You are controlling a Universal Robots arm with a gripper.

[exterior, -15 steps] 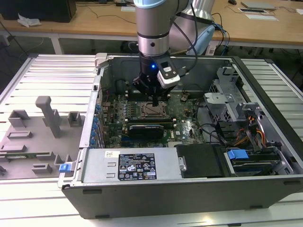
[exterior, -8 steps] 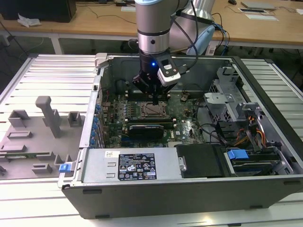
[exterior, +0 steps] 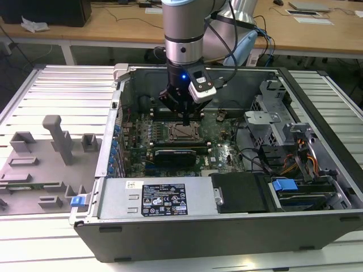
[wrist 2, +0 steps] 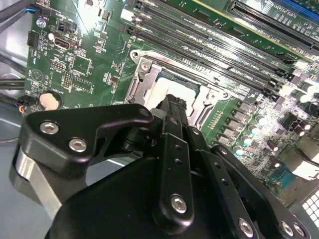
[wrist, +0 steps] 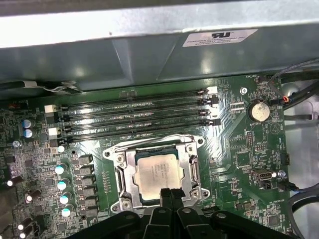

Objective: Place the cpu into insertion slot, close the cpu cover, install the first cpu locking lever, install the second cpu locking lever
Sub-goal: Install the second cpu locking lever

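Silver-grey cpu (wrist: 156, 173) flat inside cpu cover (wrist: 190, 172), beside tool (wrist: 172, 195).

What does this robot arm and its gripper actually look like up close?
The arm is a thick silver-grey tube with a darker ringed joint. Below it a black wrist section carries a small blue light and a white-and-grey box on one side. Black cables run off behind it. The gripper is matte black: in both wrist views its jaws are flat linked bars held with silver screws.
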